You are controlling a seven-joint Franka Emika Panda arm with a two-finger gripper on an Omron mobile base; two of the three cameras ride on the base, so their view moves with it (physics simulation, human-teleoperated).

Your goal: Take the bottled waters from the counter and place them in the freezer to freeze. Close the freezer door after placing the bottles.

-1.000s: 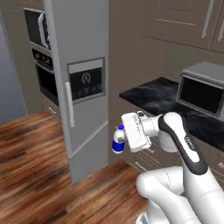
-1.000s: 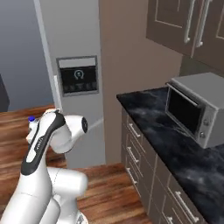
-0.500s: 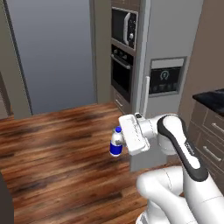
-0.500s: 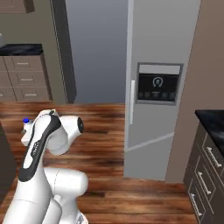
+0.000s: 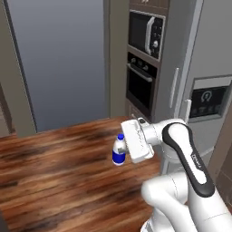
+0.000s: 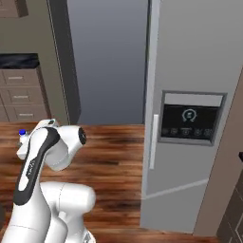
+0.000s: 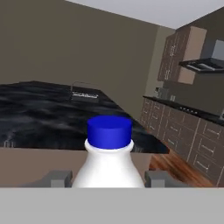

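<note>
- The white robot arm holds a small water bottle [image 5: 118, 150] upright in the air above a brown wooden floor [image 5: 59, 172].
- The gripper [image 5: 121, 152] is clenched on the bottle; in the hand view its two dark fingertips [image 7: 56, 177] sit close against either side of the bottle's white body [image 7: 108, 168].
- The bottle has a blue cap and a blue label band around its lower half, seen in the left base view.
- In the right base view just the blue cap [image 6: 22, 132] peeks out at the far left, beside the arm's white wrist.
- The tall grey freezer door [image 6: 190, 123], with a dark dispenser panel [image 6: 191, 118] and a pale vertical handle [image 6: 154, 141], stands to the right of the arm, well apart from the bottle.
- A built-in oven [image 5: 141, 84] with a microwave [image 5: 147, 31] above it sits in a brown cabinet column, farther back and to the right of the bottle.
- In the hand view, a black marble-patterned counter [image 7: 48, 113] stretches beyond the bottle, and brown drawers [image 7: 183, 131] line the right side.
- A wide plain grey wall panel [image 5: 56, 63] fills the far background to the left.
</note>
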